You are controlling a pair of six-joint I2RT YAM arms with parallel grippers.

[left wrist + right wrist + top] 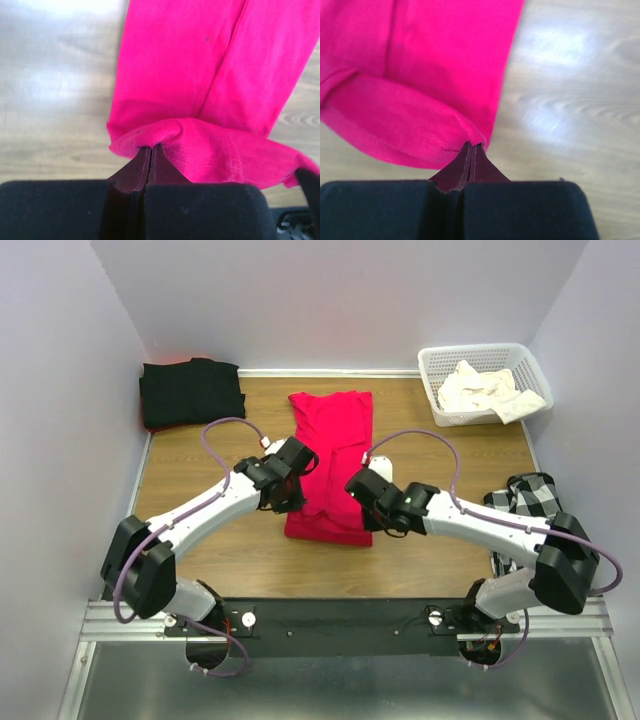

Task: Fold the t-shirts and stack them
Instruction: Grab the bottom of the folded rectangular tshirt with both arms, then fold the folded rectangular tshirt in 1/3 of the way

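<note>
Pinching stitched hem corners of soft red t-shirt, both jaws clamped tight.

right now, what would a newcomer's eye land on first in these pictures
The bright red t-shirt lying lengthwise in the middle of the wooden table stands out, with the left gripper and right gripper each shut on a near corner of its hem. A folded black t-shirt sits in the far left corner, and a white lattice basket in the far right corner holds a crumpled cream-white t-shirt.
</note>
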